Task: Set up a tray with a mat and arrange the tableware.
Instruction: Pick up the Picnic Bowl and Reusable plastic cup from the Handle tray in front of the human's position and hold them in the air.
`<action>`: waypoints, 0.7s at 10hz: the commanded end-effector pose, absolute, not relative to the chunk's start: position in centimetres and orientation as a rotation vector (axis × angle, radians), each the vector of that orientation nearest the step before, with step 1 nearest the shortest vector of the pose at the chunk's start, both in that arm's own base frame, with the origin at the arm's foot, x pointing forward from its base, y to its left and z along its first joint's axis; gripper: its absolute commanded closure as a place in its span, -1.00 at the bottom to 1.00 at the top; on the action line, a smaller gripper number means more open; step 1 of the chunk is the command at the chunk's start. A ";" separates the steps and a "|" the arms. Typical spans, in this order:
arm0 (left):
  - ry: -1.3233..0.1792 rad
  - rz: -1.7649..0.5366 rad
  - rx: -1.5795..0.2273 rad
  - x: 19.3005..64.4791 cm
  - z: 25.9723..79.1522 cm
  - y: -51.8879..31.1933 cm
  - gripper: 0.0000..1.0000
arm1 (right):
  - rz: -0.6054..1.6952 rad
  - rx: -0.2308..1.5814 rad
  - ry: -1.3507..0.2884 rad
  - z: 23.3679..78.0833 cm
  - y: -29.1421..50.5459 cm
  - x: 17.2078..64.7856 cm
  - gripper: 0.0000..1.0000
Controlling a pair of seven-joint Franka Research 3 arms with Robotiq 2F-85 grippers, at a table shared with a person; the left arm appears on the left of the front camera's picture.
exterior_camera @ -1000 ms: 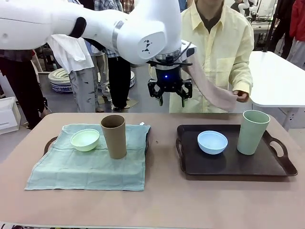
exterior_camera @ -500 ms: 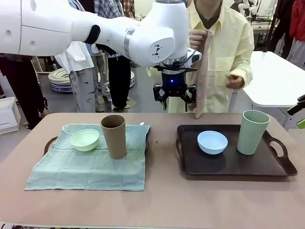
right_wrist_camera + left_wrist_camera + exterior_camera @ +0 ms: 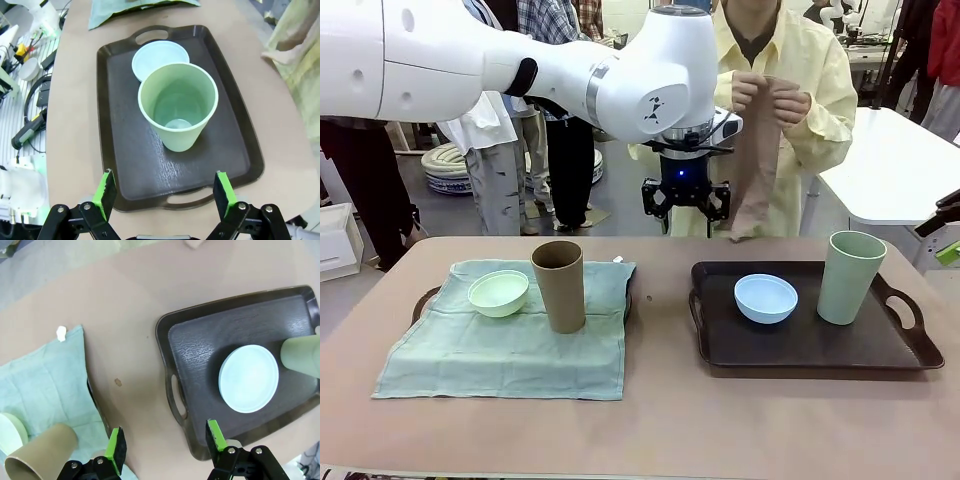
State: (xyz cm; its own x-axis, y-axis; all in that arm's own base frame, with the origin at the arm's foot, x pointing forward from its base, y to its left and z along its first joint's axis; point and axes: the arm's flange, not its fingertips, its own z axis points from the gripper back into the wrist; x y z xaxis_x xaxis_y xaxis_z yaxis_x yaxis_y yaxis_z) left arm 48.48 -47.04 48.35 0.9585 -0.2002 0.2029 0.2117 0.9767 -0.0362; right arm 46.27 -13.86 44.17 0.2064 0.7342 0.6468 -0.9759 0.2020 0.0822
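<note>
A person at the far side holds a beige mat (image 3: 757,160) up with both hands. My left gripper (image 3: 685,208) hangs open and holds nothing, beside the mat and above the table's far edge. On the right, a dark tray (image 3: 800,350) carries a light blue bowl (image 3: 766,298) and a pale green cup (image 3: 850,277). My right gripper (image 3: 164,190) is open off to the right of that tray (image 3: 130,150). To the left, a green mat (image 3: 505,340) covers a second tray, with a mint bowl (image 3: 499,292) and a brown cup (image 3: 558,285) on it.
The left wrist view looks down on the bare tabletop (image 3: 130,325) between the two trays, with the blue bowl (image 3: 248,378) to one side. A white table (image 3: 905,170) stands at the back right. Other people stand behind on the left.
My left arm has shifted right and stays open. The person has brought both hands together at the chest, so the beige mat now hangs straight down.
</note>
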 end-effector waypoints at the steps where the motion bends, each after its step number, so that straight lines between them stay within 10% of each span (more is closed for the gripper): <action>1: -0.205 -0.209 -0.064 48.6 48.1 -47.0 -0.68 | 1.302 0.545 -0.540 44.0 -13.7 46.1 -1.00; 7: -0.162 -0.212 -0.106 49.7 47.9 -50.0 -0.68 | 1.415 0.625 -0.510 42.0 -16.9 53.5 -1.00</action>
